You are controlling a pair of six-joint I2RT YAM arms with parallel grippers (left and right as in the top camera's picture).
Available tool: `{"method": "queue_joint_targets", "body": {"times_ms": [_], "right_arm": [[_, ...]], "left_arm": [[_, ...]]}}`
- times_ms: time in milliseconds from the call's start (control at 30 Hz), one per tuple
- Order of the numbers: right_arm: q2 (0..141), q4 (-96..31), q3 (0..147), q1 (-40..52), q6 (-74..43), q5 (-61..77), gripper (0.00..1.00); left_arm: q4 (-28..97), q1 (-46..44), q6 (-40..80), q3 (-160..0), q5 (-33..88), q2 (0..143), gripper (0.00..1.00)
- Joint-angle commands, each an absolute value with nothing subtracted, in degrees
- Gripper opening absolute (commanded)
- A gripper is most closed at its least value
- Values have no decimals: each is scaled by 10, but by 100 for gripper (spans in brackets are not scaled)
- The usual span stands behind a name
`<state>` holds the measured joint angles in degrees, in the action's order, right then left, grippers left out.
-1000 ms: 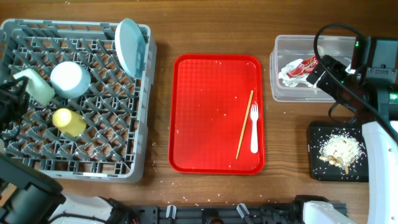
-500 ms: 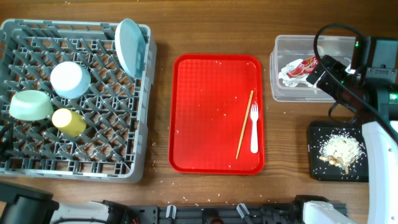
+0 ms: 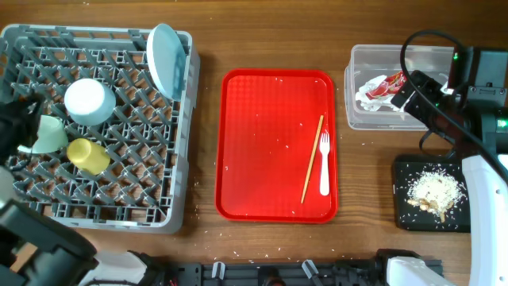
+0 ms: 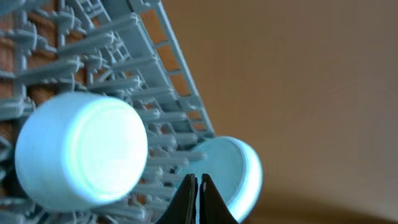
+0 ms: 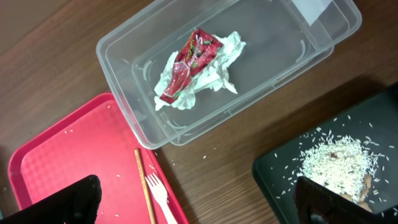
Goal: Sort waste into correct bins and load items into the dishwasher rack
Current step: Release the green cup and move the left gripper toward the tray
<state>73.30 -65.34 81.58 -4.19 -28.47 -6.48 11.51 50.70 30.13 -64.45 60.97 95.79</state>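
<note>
The grey dishwasher rack (image 3: 135, 202) holds an upright light blue plate (image 3: 165, 59) (image 4: 239, 171), an upturned blue bowl (image 3: 89, 101) (image 4: 81, 149), a yellow cup (image 3: 87, 156) and a pale green bowl (image 3: 49, 137), partly hidden under my left arm. My left gripper (image 3: 22, 123) (image 4: 199, 193) is shut with nothing in it, over the rack's left side. On the red tray (image 3: 262, 119) lie a chopstick (image 3: 312, 159) (image 5: 144, 186) and a white fork (image 3: 324, 163) (image 5: 161, 199). My right gripper (image 3: 413, 91) (image 5: 199, 205) hangs open above the clear tub (image 3: 373, 59) (image 5: 261, 56), which holds the red wrapper (image 3: 382, 86) (image 5: 193, 59).
A black tray (image 3: 409, 171) (image 5: 280, 180) with a heap of rice (image 3: 435, 191) (image 5: 333, 165) sits at the right front. Loose grains dot the red tray and the wooden table (image 3: 270, 32). The right arm and its cable reach over the tub and black tray.
The green bowl has gone from tilted at my left gripper to lying in the rack. My left arm drew off left, then came back over it with jaws shut. The right arm is unchanged.
</note>
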Motion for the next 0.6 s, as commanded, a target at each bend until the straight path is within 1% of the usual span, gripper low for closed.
{"method": "queue_joint_targets", "body": {"times_ms": [0, 33, 100, 133, 167, 333, 467, 500, 567], "right_arm": [[737, -652, 814, -44, -286, -75, 100], [737, -652, 814, -44, -286, -75, 99], [737, -652, 814, -44, -286, -75, 100], [737, -652, 814, -44, -286, -75, 100], [737, -652, 814, -44, -286, -75, 100], [737, -652, 814, -44, -286, -75, 100], [737, -652, 814, -44, -286, -75, 100], [737, -652, 814, -44, -286, -75, 100], [737, -652, 814, -44, -286, -75, 100]], "left_arm": [[148, 473, 234, -646, 392, 900, 4], [172, 468, 214, -646, 318, 895, 4], [207, 463, 150, -646, 229, 897, 4], [223, 463, 108, -646, 203, 905, 4], [231, 463, 91, -646, 196, 910, 4], [252, 465, 94, -646, 184, 939, 4], [283, 469, 95, -646, 102, 938, 4], [289, 472, 102, -646, 91, 938, 4], [303, 481, 162, -646, 89, 936, 4]]}}
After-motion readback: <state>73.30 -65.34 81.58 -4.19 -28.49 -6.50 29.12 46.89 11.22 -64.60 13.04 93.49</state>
